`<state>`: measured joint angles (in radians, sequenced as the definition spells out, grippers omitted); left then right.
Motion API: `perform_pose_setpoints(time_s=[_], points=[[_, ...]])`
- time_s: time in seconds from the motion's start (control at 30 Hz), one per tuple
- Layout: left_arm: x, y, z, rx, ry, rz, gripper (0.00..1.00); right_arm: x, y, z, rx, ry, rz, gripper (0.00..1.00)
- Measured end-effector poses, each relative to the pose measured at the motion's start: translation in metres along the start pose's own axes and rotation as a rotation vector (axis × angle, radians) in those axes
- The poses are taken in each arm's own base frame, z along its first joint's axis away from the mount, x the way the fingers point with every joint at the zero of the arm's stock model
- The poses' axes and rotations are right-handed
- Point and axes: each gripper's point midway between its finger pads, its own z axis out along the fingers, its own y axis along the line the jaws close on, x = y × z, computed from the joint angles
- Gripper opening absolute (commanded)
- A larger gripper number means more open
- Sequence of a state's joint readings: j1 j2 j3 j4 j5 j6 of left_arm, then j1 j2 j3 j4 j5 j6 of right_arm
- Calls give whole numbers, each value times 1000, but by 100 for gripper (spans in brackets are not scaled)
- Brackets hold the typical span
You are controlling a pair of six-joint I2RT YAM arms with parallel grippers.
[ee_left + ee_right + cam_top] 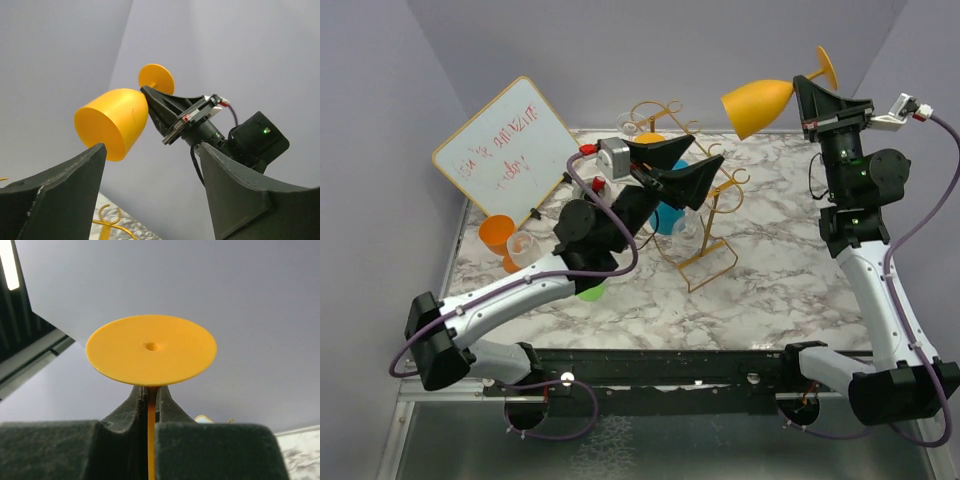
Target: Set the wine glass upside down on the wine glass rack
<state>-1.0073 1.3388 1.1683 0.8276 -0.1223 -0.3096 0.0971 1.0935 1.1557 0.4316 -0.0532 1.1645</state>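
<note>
Right claw point(806, 88) sits high in the upper right of the top view, its jaws closed tight on the thin stem of the orange wine glass point(757, 105). In the right wrist view the stem runs up between the fingers to the flat round foot just above them. The glass hangs well above the table point(770, 290), lying nearly on its side, with the bowl pointing toward the left of the frame and the foot toward the upper right corner.

Left claw point(705, 156) is near the middle of the top view, wide open and holding nothing, just above the gold wire rack point(712, 222). Its own camera looks up between the spread fingers at the glass.

The glass looks like opaque plastic, so probably light, stiff and not very breakable, but smooth enough to turn in a loose grip. The stem is the sensible place to hold it, since the wide bowl would not fit these jaws. Because the foot has to slide onto the curled hooks, a little bare stem beneath it would help; the present hold looks very close to the bowl.

A whiteboard point(510, 150) and an orange cup point(498, 237) stand at the left.
</note>
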Motion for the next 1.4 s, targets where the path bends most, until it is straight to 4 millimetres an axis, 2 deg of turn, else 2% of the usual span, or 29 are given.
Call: perform_pose_setpoints(time_s=[0.13, 0.2, 0.43, 0.57, 0.67, 0.77, 1.0, 1.27, 1.4], points=[[-26, 10, -13, -89, 18, 52, 83, -1, 2, 14, -61, 5, -245, 1], [-31, 25, -22, -171, 56, 100, 84, 2, -4, 18, -80, 15, -377, 1], [-28, 69, -61, -411, 244, 258, 92, 14, -33, 33, -111, 92, -774, 1], [-32, 81, -86, -477, 319, 316, 99, 26, -53, 37, -126, 176, -947, 0], [-38, 86, -101, -513, 341, 338, 99, 37, -70, 43, -143, 254, -1051, 0], [-41, 94, -116, -562, 361, 359, 99, 54, -90, 44, -178, 343, -1115, 1], [-30, 112, -142, -651, 436, 403, 99, 99, -130, 53, -329, 538, -1188, 1], [-41, 116, -155, -706, 425, 398, 99, 137, -161, 73, -498, 639, -1181, 1], [-44, 118, -158, -723, 417, 390, 99, 156, -173, 73, -578, 662, -1125, 0]])
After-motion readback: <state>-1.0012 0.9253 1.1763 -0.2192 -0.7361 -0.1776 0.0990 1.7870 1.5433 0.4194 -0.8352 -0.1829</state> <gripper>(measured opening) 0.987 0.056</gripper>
